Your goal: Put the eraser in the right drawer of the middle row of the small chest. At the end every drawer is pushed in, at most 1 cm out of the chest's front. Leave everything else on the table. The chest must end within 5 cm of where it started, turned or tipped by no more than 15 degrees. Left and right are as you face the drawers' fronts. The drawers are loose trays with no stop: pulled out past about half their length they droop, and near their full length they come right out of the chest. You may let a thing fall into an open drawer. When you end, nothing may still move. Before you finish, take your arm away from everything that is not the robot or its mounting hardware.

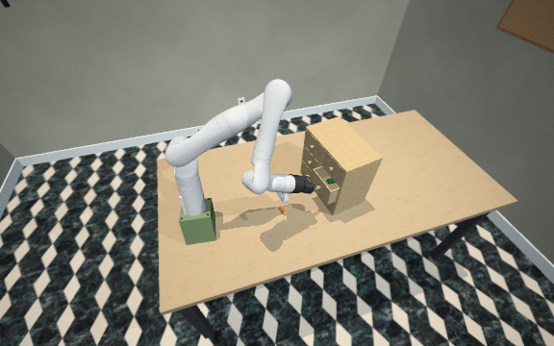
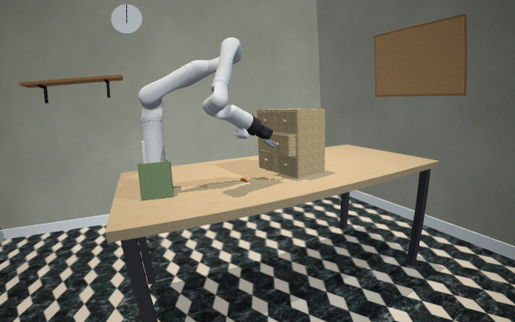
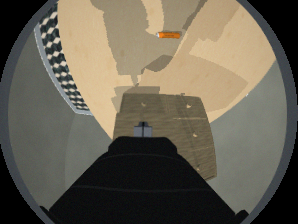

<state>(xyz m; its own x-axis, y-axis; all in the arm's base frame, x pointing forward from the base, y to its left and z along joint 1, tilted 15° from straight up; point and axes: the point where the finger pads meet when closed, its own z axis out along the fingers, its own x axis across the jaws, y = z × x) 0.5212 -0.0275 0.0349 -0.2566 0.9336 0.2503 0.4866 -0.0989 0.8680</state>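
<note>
The small wooden chest (image 1: 341,160) stands on the table, its drawer fronts facing my arm. One drawer (image 1: 327,186) at the front's near end, in the middle row, stands partly out. The green eraser (image 1: 330,181) lies inside it. My gripper (image 1: 314,188) is shut and empty, with its tip at that drawer's front; I cannot tell if it touches. In the exterior view the gripper (image 2: 273,143) points at the chest (image 2: 298,140). In the wrist view the chest front (image 3: 166,123) fills the middle, and the grey fingertips show just beyond the black gripper body.
An orange pen (image 1: 282,210) lies on the table left of the chest, under my wrist; it also shows in the wrist view (image 3: 169,34). My arm's green base block (image 1: 198,225) stands near the table's left edge. The other drawers look pushed in.
</note>
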